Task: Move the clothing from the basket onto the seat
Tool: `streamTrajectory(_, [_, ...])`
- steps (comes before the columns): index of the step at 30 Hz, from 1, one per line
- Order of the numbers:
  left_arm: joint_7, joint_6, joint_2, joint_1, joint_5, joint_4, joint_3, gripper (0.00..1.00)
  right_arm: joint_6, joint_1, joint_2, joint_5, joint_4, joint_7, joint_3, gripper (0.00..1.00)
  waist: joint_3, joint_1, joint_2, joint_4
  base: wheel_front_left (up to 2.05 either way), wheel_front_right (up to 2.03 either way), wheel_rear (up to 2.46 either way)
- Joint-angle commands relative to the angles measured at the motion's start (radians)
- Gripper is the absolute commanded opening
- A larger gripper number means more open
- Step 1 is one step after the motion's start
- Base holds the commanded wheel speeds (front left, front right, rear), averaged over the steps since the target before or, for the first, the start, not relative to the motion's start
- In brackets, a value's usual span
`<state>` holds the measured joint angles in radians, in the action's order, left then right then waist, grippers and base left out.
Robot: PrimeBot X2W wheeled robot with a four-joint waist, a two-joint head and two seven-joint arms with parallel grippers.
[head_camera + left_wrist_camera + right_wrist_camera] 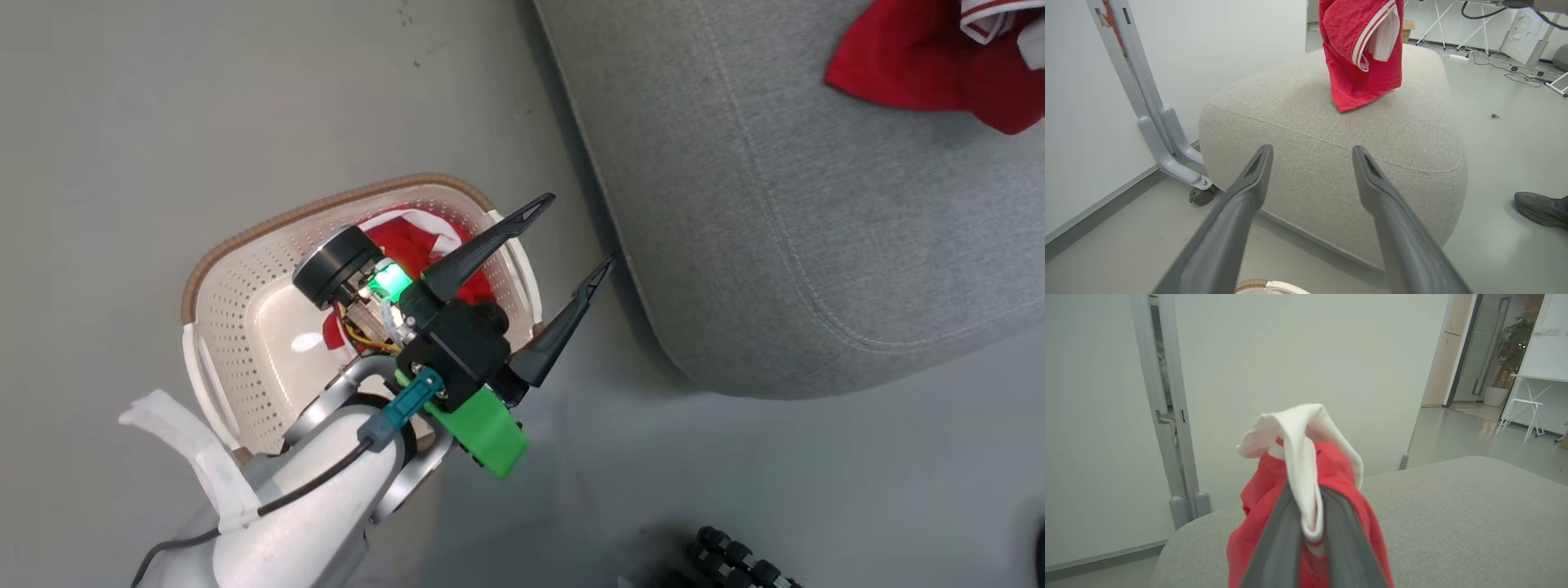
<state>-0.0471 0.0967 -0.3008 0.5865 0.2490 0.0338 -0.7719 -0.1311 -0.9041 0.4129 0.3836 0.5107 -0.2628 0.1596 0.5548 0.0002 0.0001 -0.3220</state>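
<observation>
Pinching soft red garment (1331, 469), right gripper (1308, 498) over rounded fabric seat (1453, 506).

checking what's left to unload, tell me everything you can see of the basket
The basket is small, rounded cream plastic with perforated walls, a brown woven-look rim and white side handles. It sits upright on the grey floor beside the seat, seemingly not touching it. A red garment with white trim lies inside. The open left hand hangs above, hiding part.
</observation>
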Motion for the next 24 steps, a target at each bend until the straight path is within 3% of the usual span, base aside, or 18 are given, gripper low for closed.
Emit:
streamTrajectory(1, [-0.006, 0.005, -0.001, 0.027, -0.005, 0.002, -0.003, 1.0, 0.001, -0.015, -0.005, -0.01, 0.03, -0.003, 0.015, 0.0, 0.088, -0.0002, -0.0001, 0.067, 0.0, 0.0, 0.0])
streamTrajectory(4, [-0.005, 0.008, 0.001, 0.04, -0.011, -0.003, -0.017, 1.0, 0.001, -0.01, -0.018, -0.026, 0.112, -0.003, 0.038, 0.0, 0.11, -0.0002, -0.0001, 0.075, 0.0, 0.0, 0.0])
streamTrajectory(5, [-0.007, 0.009, 0.001, 0.043, -0.011, -0.006, -0.02, 1.0, 0.001, -0.009, -0.021, -0.031, 0.131, -0.003, 0.051, 0.32, 0.113, -0.0002, -0.0001, 0.076, 0.0, 0.0, 0.0])
streamTrajectory(6, [-0.009, 0.01, 0.002, 0.046, -0.009, -0.008, -0.022, 1.0, 0.001, 0.0, -0.03, -0.037, 0.162, -0.003, 0.066, 0.93, 0.116, -0.0002, -0.0001, 0.077, 0.0, 0.0, 0.0])
streamTrajectory(7, [-0.009, 0.01, 0.003, 0.049, -0.008, -0.011, -0.024, 1.0, 0.001, 0.007, -0.037, -0.044, 0.187, -0.003, 0.079, 1.0, 0.119, -0.0002, -0.0001, 0.078, 0.0, 0.0, 0.0])
streamTrajectory(14, [-0.028, 0.0, 0.015, 0.038, 0.007, -0.031, -0.024, 1.0, 0.001, 0.071, -0.08, -0.064, 0.22, -0.003, 0.154, 1.0, 0.107, -0.0002, -0.0001, 0.079, 0.0, 0.0, 0.0])
streamTrajectory(24, [-0.073, -0.037, 0.022, -0.018, 0.035, -0.078, -0.015, 1.0, 0.001, 0.269, -0.19, -0.108, 0.025, -0.003, 0.178, 1.0, 0.004, -0.0002, -0.0001, 0.08, 0.0, 0.0, 0.0])
